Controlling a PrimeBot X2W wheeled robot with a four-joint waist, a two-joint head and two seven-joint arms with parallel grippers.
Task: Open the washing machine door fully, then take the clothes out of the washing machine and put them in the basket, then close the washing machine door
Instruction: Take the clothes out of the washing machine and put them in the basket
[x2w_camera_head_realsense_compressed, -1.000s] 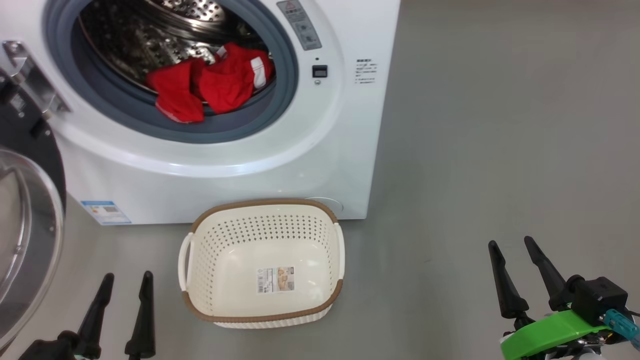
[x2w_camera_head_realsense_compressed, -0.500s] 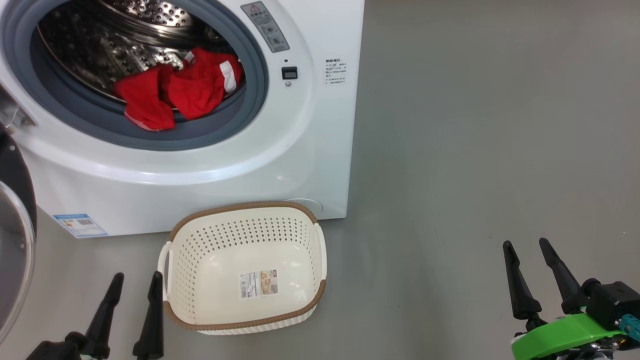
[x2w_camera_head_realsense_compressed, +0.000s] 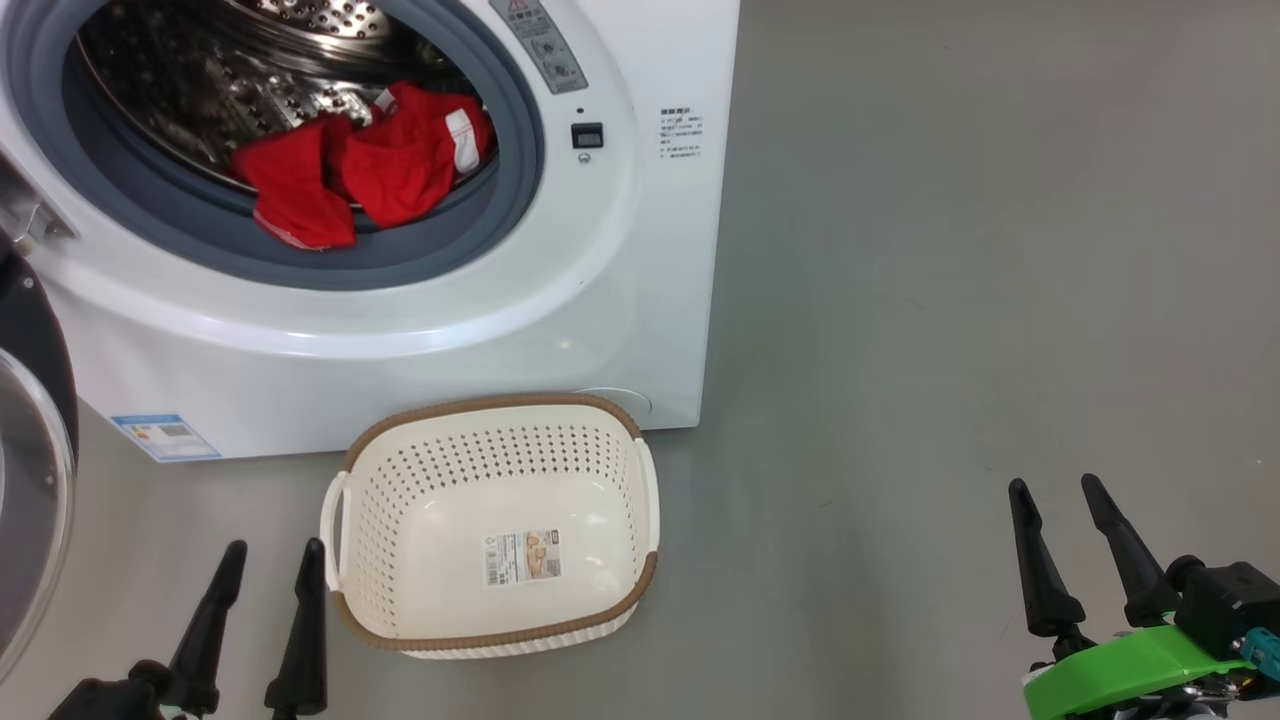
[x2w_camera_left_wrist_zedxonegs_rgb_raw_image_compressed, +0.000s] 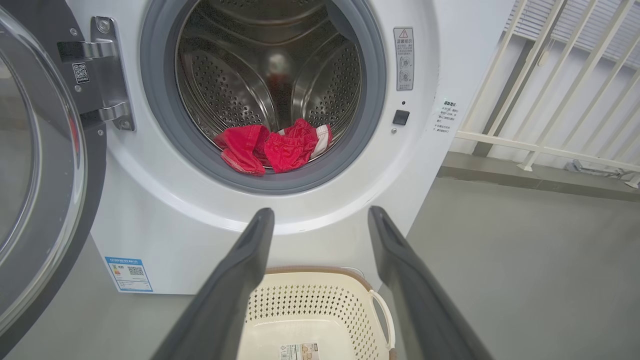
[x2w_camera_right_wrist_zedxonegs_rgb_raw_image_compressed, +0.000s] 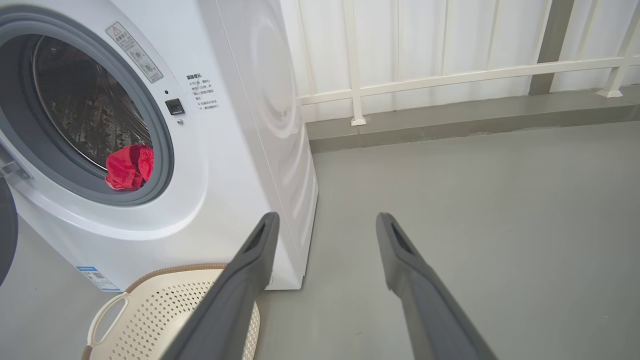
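Grippers sit nearest: the left gripper (x2w_camera_head_realsense_compressed: 276, 545) low on the left, just beside the cream basket (x2w_camera_head_realsense_compressed: 490, 405), and the right gripper (x2w_camera_head_realsense_compressed: 1054, 483) well apart on the right over bare floor (x2w_camera_head_realsense_compressed: 950, 300). Both have jaws spread wide and hold nothing. The basket stands empty close in front of the washing machine (x2w_camera_head_realsense_compressed: 400, 340). The washing machine door (x2w_camera_head_realsense_compressed: 40, 340) hangs swung open at the left. Farthest, the red clothes (x2w_camera_head_realsense_compressed: 360, 175) lie at the steel drum's (x2w_camera_head_realsense_compressed: 180, 90) front lip, spilling onto the grey gasket (x2w_camera_head_realsense_compressed: 430, 260). Door-opening looks done; unloading is in hand but not yet begun. The next move calls for a reach into the drum mouth, probably by the left arm, closing on bunched fabric.
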